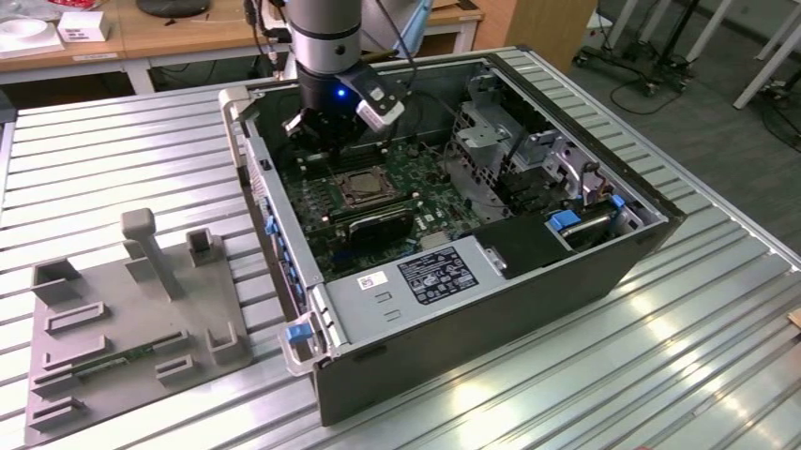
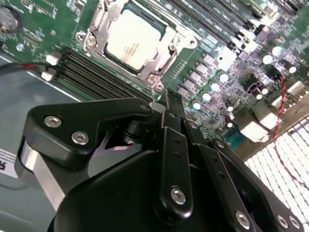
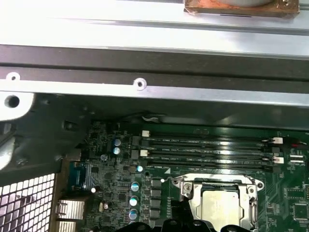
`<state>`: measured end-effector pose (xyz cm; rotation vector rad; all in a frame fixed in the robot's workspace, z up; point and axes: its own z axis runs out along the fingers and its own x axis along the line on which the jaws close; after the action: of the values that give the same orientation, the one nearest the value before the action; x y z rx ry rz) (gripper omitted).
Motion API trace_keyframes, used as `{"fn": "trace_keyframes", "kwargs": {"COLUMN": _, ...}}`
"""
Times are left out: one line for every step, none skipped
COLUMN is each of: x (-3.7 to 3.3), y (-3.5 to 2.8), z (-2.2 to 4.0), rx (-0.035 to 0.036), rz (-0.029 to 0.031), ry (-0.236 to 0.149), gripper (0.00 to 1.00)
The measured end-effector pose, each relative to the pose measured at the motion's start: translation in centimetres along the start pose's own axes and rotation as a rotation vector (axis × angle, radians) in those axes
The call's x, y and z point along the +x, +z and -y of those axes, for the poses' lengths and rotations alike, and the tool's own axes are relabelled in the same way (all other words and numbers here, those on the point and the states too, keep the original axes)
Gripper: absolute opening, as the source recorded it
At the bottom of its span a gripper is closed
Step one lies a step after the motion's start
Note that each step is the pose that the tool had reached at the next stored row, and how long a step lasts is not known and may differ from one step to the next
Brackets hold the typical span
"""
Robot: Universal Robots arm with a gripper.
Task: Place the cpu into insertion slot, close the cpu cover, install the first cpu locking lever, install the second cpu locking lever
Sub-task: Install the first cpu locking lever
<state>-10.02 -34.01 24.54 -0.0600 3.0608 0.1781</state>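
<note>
1. Nearest the lens in the second wrist view is the gripper (image 2: 167, 99). Its black links converge and the fingertips (image 2: 170, 107) sit drawn together, narrow, with nothing that I can see between them.
2. The tips hang just off one corner of the socket (image 2: 155, 80). I cannot tell whether they touch it.
3. The cpu (image 2: 133, 40) lies flat in the socket, pale top facing up. In the first wrist view I see the same chip (image 3: 220, 210) squared up in its seat.
4. The cover (image 2: 179, 37) appears down over the cpu, its silver frame ringing the chip, which shows through the window.
5. A thin wire lever (image 2: 153, 92) stands by the socket corner nearest the tips. I cannot make out whether it is latched.
6. Black memory slots (image 2: 99, 73) run right alongside the socket. The green motherboard (image 2: 218, 57) spreads all around it.
7. In the exterior view the arm (image 1: 328, 42) comes down from above the socket into the open case (image 1: 526, 291).
8. Well away from the socket, to the exterior view's left of the case, a grey fixture plate (image 1: 126, 323) rests on the ribbed table (image 1: 113, 141).
</note>
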Motion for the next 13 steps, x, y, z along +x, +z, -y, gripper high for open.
{"fn": "trace_keyframes", "kwargs": {"x": 0.0, "y": 0.0, "z": 0.0, "rx": -0.0002, "rz": 0.0002, "ry": 0.0, "gripper": 0.11}}
{"fn": "trace_keyframes", "kwargs": {"x": 0.0, "y": 0.0, "z": 0.0, "rx": -0.0003, "rz": 0.0002, "ry": 0.0, "gripper": 0.11}}
{"fn": "trace_keyframes", "kwargs": {"x": 0.0, "y": -0.04, "z": 0.0, "rx": -0.0003, "rz": 0.0001, "ry": 0.0, "gripper": 0.11}}
{"fn": "trace_keyframes", "kwargs": {"x": 0.0, "y": -0.09, "z": 0.0, "rx": -0.0003, "rz": 0.0, "ry": 0.0, "gripper": 0.11}}
{"fn": "trace_keyframes", "kwargs": {"x": -0.01, "y": -0.17, "z": -0.01, "rx": -0.0007, "rz": 0.0, "ry": 0.0, "gripper": 0.11}}
{"fn": "trace_keyframes", "kwargs": {"x": -0.01, "y": -0.26, "z": -0.03, "rx": -0.0013, "rz": 0.0002, "ry": 0.0, "gripper": 0.11}}
{"fn": "trace_keyframes", "kwargs": {"x": -0.02, "y": -0.35, "z": -0.04, "rx": -0.002, "rz": 0.0002, "ry": 0.0, "gripper": 0.11}}
{"fn": "trace_keyframes", "kwargs": {"x": -0.03, "y": -0.45, "z": -0.05, "rx": -0.0026, "rz": 0.0002, "ry": 0.0, "gripper": 0.11}}
{"fn": "trace_keyframes", "kwargs": {"x": -0.04, "y": -0.54, "z": -0.06, "rx": -0.0032, "rz": 0.0002, "ry": 0.0, "gripper": 0.11}}
{"fn": "trace_keyframes", "kwargs": {"x": -0.04, "y": -0.59, "z": -0.06, "rx": -0.0037, "rz": 0.0003, "ry": 0.0, "gripper": 0.11}}
{"fn": "trace_keyframes", "kwargs": {"x": -0.04, "y": -0.6, "z": -0.07, "rx": -0.004, "rz": 0.0005, "ry": 0.0, "gripper": 0.11}}
{"fn": "trace_keyframes", "kwargs": {"x": -0.04, "y": -0.6, "z": -0.07, "rx": -0.004, "rz": 0.0005, "ry": 0.0, "gripper": 0.11}}
{"fn": "trace_keyframes", "kwargs": {"x": -0.04, "y": -0.6, "z": -0.07, "rx": -0.0041, "rz": 0.0005, "ry": 0.0, "gripper": 0.11}}
